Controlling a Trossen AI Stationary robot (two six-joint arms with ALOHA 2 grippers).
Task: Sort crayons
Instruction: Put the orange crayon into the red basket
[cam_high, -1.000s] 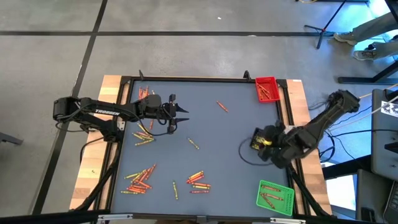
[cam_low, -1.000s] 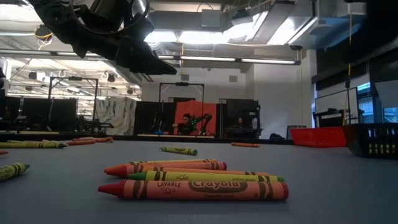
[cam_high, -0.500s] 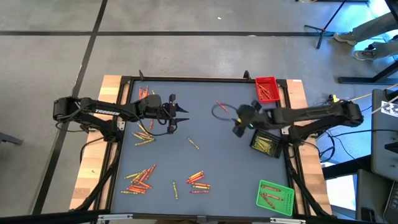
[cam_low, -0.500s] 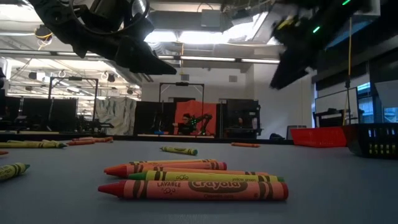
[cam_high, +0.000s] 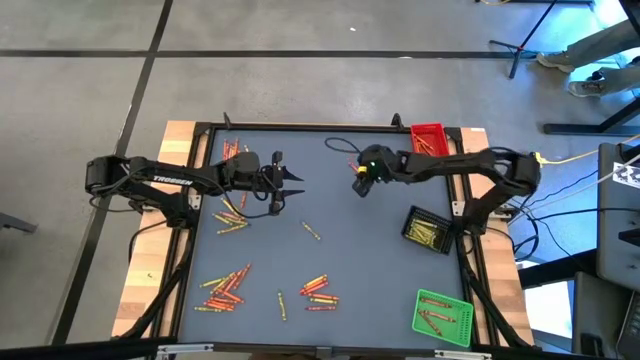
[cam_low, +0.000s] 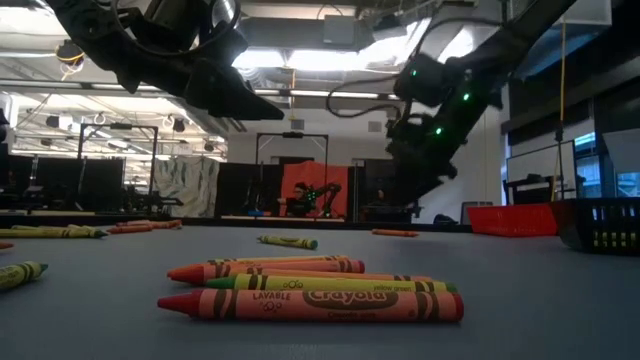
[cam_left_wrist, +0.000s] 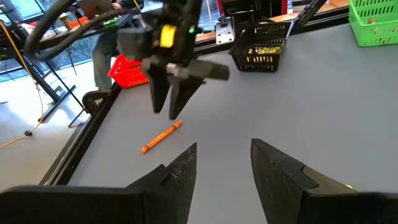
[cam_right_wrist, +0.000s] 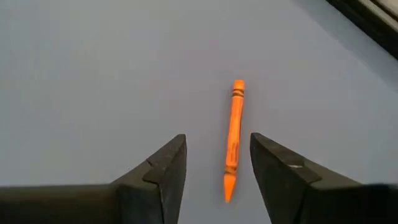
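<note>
The orange crayon (cam_right_wrist: 233, 140) lies flat on the table directly below the right gripper (cam_right_wrist: 217, 163), between its parted, empty fingers. Light, stiff, waxy and likely slippery; best pinched mid-length across its paper wrapper. The left gripper (cam_left_wrist: 222, 163) hovers apart, empty.

The blue-grey work surface (cam_high: 330, 250) looks smooth and matt, edged by pale bare wood (cam_high: 178, 140). The paper-wrapped wax crayons (cam_low: 312, 303) carry printed labels with a faint sheen. The red (cam_high: 429, 143), green (cam_high: 443, 313) and black (cam_high: 428, 230) latticed plastic trays look hard. Each claw's dark fingers (cam_right_wrist: 157, 171) appear matt plastic.
</note>
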